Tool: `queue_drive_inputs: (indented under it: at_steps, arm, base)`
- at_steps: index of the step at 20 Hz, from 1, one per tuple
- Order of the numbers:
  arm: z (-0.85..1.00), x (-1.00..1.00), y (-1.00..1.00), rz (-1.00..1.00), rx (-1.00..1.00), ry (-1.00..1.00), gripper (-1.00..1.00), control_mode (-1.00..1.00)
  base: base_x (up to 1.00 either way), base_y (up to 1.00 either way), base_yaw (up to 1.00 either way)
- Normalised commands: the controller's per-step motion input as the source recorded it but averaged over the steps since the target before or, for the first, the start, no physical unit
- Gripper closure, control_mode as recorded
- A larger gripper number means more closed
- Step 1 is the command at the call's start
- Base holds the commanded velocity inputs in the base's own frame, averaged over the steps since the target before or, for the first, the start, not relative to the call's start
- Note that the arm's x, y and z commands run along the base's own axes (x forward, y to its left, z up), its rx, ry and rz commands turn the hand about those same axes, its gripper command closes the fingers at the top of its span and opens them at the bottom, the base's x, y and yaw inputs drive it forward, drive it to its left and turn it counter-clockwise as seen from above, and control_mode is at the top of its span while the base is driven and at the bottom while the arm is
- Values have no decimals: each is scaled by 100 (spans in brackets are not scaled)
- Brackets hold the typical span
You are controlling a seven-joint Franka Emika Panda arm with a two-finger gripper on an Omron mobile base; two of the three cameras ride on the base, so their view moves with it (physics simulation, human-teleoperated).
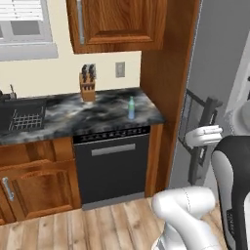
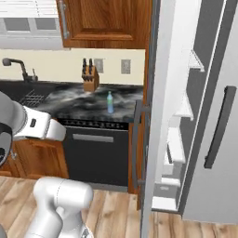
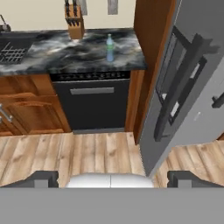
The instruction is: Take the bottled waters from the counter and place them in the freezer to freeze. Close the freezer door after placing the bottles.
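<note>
One blue-green bottle [image 1: 131, 108] with a green cap is seen standing upright on the dark marbled desk [image 1: 97, 117], towards its right end, to the right of the knife block [image 1: 87, 84] and above the black dishwasher [image 1: 112, 166]; a second bottle cannot be made out. The fingers [image 3: 112, 179] are spread wide and released, nothing being held between them, and they are kept well apart from the bottle, out over the wooden floor [image 3: 65, 153]. The freezer door [image 2: 148, 121] is found swung open at the right, its edge turned to the right base camera, with the white shelves of the freezer [image 2: 183, 111] exposed beyond it. The step in hand is judged to be the reach for the bottle. It would be done well if the open door and its dark handle [image 3: 179, 87] were cleared first, the bottle approached level from the near side, and the fingers centred on its slim body below the cap before being clenched, so that it is not tipped.
</note>
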Motion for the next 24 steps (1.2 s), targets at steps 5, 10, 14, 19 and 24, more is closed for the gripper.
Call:
queue_drive_inputs:
  at_steps: [5, 10, 14, 19, 24]
  arm:
    - [0, 0, 0, 0, 0, 0, -100, 100]
    - [0, 0, 0, 0, 0, 0, -100, 100]
    - [0, 0, 0, 0, 0, 0, -100, 100]
    - [0, 0, 0, 0, 0, 0, -100, 100]
    - [0, 0, 0, 0, 0, 0, -100, 100]
  base:
    - [49, 86, -8]
    - [72, 74, -2]
    - [63, 7, 0]
    - [65, 0, 2]
    - [63, 0, 3]
